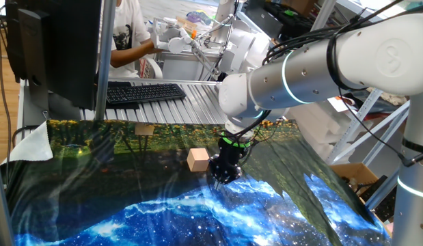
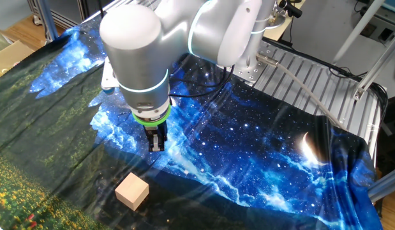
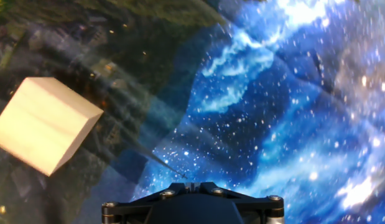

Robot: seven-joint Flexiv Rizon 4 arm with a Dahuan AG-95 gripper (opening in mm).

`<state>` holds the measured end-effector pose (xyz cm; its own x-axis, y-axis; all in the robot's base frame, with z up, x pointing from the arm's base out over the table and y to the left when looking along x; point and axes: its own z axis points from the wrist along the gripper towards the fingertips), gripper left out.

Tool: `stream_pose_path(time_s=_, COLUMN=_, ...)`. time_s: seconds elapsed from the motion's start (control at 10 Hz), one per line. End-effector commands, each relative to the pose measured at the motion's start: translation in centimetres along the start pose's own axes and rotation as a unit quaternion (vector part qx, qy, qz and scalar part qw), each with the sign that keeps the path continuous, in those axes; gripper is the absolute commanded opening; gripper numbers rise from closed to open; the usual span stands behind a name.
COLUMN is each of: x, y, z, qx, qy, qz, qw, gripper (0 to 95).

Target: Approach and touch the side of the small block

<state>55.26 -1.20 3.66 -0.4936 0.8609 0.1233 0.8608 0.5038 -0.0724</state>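
The small block [image 1: 197,159] is a pale wooden cube on the dark green part of the printed cloth. It also shows in the other fixed view [image 2: 132,191] and at the left of the hand view [image 3: 46,124]. My gripper [image 1: 221,174] hangs low over the cloth just right of the block, with a small gap between them. In the other fixed view the gripper [image 2: 157,140] has its black fingers pressed together and holds nothing. In the hand view only the black tip of the gripper [image 3: 191,186] shows at the bottom edge.
A flatter tan piece [image 1: 144,130] lies at the cloth's far edge. Behind it are a keyboard [image 1: 143,91], a monitor [image 1: 54,41] and a seated person [image 1: 126,34]. A cardboard box [image 1: 355,178] stands at the right. Slatted metal table [image 2: 312,76] borders the cloth.
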Motion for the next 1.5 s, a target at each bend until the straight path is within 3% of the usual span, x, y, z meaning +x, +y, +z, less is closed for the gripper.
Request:
stream_pose_path(time_s=0.1, x=0.1, y=0.3, z=0.7, qx=-0.008, qy=-0.013, qz=0.039, qw=0.9991, gripper=0.0)
stream_pose_path(time_s=0.2, x=0.1, y=0.4, z=0.9, qx=-0.010, qy=-0.021, qz=0.045, qw=0.9987, gripper=0.0)
stream_pose_path(time_s=0.5, x=0.1, y=0.5, z=1.3, qx=-0.012, qy=-0.027, qz=0.092, qw=0.9953, gripper=0.0)
stream_pose_path(time_s=0.9, x=0.0, y=0.7, z=1.3, qx=-0.020, qy=-0.045, qz=0.158, qw=0.9862, gripper=0.0)
stream_pose_path(time_s=1.1, x=0.0, y=0.7, z=1.3, qx=-0.025, qy=-0.043, qz=0.198, qw=0.9790, gripper=0.0)
stream_pose_path(time_s=1.4, x=-0.1, y=0.8, z=0.6, qx=-0.023, qy=-0.045, qz=0.211, qw=0.9761, gripper=0.0)
stream_pose_path(time_s=1.5, x=-0.2, y=1.0, z=-0.2, qx=-0.024, qy=-0.042, qz=0.224, qw=0.9735, gripper=0.0)
